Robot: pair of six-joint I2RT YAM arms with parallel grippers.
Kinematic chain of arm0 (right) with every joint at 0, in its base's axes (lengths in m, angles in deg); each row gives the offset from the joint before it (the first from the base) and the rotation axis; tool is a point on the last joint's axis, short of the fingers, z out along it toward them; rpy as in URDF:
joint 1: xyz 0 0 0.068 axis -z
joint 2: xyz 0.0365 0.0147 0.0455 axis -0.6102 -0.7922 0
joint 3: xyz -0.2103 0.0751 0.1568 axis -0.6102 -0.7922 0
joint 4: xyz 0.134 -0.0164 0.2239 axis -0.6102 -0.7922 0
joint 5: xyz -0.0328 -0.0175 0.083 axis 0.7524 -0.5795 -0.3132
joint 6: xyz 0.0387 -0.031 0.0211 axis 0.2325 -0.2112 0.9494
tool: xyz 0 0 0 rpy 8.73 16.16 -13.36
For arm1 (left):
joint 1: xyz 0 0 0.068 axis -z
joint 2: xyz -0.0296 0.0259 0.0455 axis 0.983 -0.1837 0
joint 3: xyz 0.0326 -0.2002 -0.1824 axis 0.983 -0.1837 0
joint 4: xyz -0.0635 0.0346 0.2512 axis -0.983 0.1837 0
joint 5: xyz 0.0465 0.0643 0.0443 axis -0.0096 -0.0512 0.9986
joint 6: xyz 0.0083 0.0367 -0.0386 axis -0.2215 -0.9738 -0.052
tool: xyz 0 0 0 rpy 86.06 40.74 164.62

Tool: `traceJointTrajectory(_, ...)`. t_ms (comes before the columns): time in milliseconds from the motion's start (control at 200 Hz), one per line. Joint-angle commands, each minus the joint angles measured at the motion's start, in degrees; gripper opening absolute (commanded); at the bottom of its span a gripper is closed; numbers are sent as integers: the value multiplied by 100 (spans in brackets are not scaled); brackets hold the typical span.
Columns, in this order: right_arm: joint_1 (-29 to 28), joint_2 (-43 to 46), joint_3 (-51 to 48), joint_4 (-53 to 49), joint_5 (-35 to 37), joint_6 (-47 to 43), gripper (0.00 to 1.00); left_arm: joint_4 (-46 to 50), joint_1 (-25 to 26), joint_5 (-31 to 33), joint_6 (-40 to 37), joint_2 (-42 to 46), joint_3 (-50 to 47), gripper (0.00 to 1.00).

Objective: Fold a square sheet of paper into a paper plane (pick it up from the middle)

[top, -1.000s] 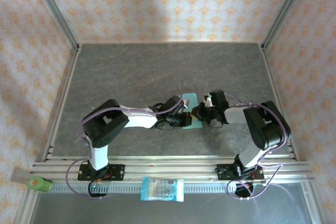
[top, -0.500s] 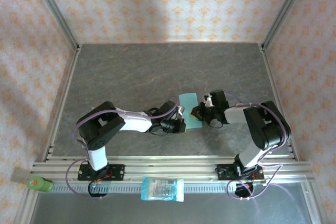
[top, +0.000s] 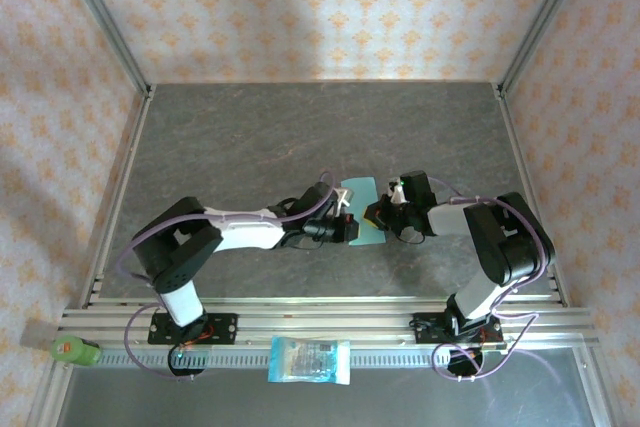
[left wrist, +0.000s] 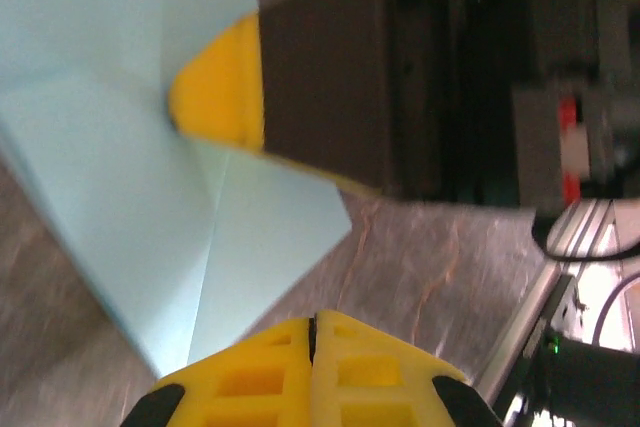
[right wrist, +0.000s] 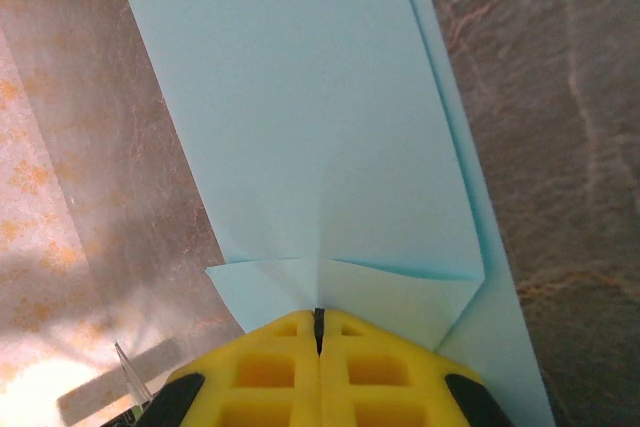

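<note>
Touching folded paper (right wrist: pixel 300 117), right pincer (right wrist: pixel 318 317) closed.

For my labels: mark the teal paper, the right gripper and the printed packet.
teal paper (right wrist: pixel 320 127): right wrist view, its flat middle panel.
right gripper (right wrist: pixel 319 319): right wrist view, seam between its shut yellow fingertips.
printed packet (top: pixel 310 360): top view, its centre.

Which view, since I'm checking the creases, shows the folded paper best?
Right wrist: the paper is large and sharp, folded flaps and layered edge clear. Left wrist shows it blurred, partly behind the right gripper. Top external shows a small teal patch between the arms.
</note>
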Motion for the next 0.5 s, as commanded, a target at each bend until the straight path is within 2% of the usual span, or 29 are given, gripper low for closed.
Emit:
traceJointTrajectory(0, 66, -95, -159, -347, 312, 51, 0, 15, -55, 135, -6, -502, 342, 0)
traceJointTrajectory(180, 64, -29, -105, -294, 168, 68, 0, 225, -48, 310, 5, -1016, 367, 0)
traceJointTrajectory(280, 62, 116, 3, -320, 101, 77, 0, 122, -49, 328, 63, -1036, 82, 0)
traceJointTrajectory(410, 58, 467, 221, -646, 445, -13, 1, -32, -48, 319, 128, -958, -288, 0)
traceJointTrajectory(495, 24, 638, 173, -476, 301, 68, 2, -77, -44, 321, 136, -919, -435, 0)
